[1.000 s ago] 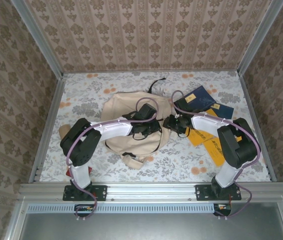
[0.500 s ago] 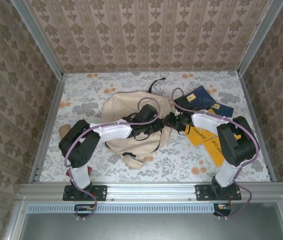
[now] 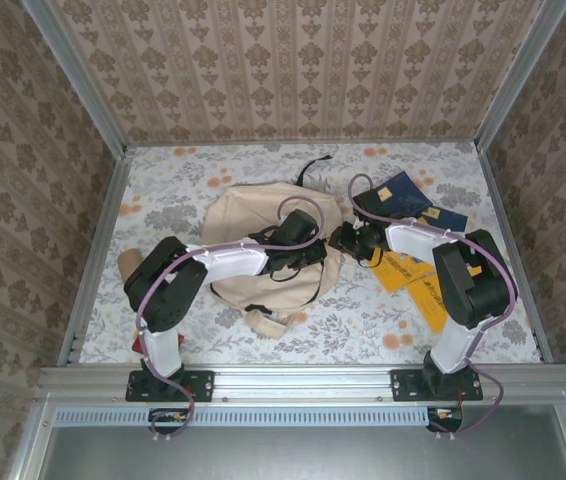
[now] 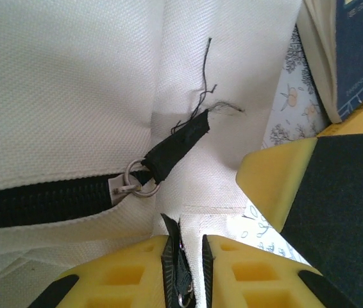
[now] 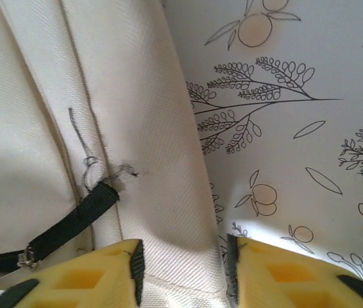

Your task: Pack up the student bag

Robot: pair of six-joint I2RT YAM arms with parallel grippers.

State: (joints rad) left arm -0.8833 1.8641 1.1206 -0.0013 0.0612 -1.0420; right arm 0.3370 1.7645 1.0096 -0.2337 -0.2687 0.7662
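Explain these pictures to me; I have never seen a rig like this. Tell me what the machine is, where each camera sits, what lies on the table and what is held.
These are two robot arms bolted at the near edge of the flowered table, each ending in a two-finger gripper. One picture looks down from above and behind them; the other two come from cameras on the wrists, so yellow fingers show at the bottom. On the table lie the student bag, dark blue books and yellow books. The left gripper pinches a black zipper pull. The right gripper straddles a fold at the bag's edge; whether it squeezes it I cannot tell.
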